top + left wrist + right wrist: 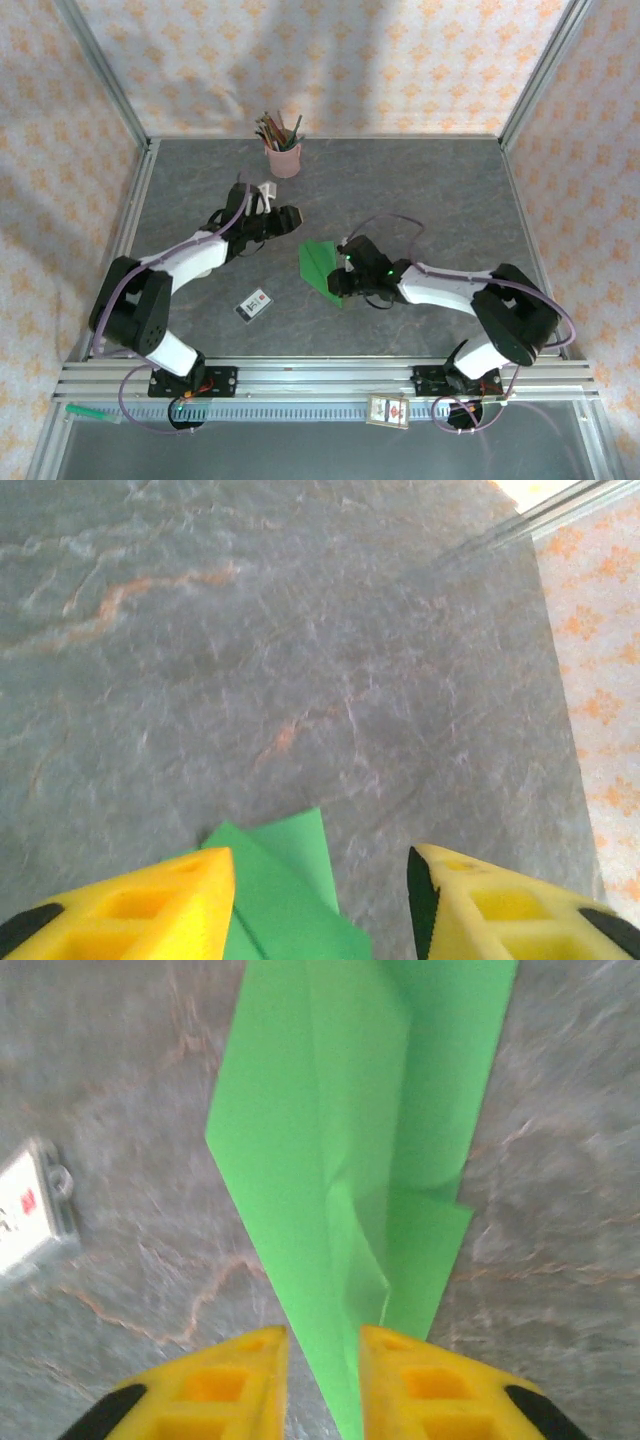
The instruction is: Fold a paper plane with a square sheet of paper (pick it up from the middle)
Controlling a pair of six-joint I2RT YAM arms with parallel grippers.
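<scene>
Paper plane [340, 1160], creased green, tapers between the narrowly parted right tool [322, 1345]. Left tool [320, 870] stands wide apart above its corner.

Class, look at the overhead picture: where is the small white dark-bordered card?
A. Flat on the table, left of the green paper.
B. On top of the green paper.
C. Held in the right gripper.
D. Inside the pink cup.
A: the card lies flat on the grey table, left of the green paper and apart from it, near the left arm.
</scene>
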